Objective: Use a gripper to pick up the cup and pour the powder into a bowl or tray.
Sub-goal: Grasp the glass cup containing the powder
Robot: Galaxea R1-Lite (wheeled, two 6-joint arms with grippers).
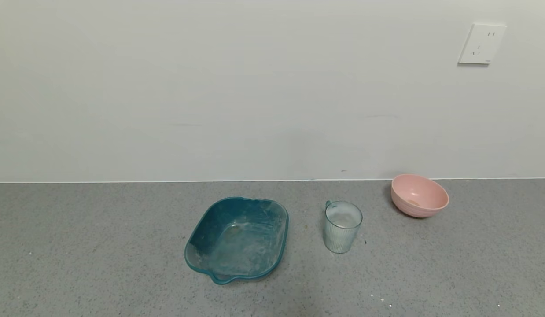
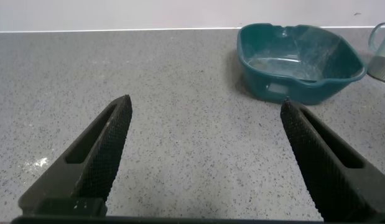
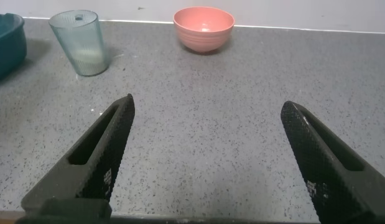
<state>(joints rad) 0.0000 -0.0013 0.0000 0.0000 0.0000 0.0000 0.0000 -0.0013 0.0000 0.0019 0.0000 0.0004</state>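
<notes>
The clear ribbed cup (image 1: 342, 226) stands upright on the grey counter, between the teal tray and the pink bowl (image 1: 418, 195); pale powder sits in its bottom (image 3: 88, 59). The bowl stands behind and to the right of the cup, near the wall, with a small tan trace inside. Neither gripper shows in the head view. My right gripper (image 3: 206, 106) is open and empty over bare counter, with the cup (image 3: 79, 42) and the bowl (image 3: 203, 28) well ahead of it. My left gripper (image 2: 206, 106) is open and empty over bare counter.
A teal squarish tray (image 1: 237, 239) with handles and dusty residue lies left of the cup; it also shows in the left wrist view (image 2: 296, 61). A white wall runs along the counter's back edge, with a socket (image 1: 481, 44) at the upper right.
</notes>
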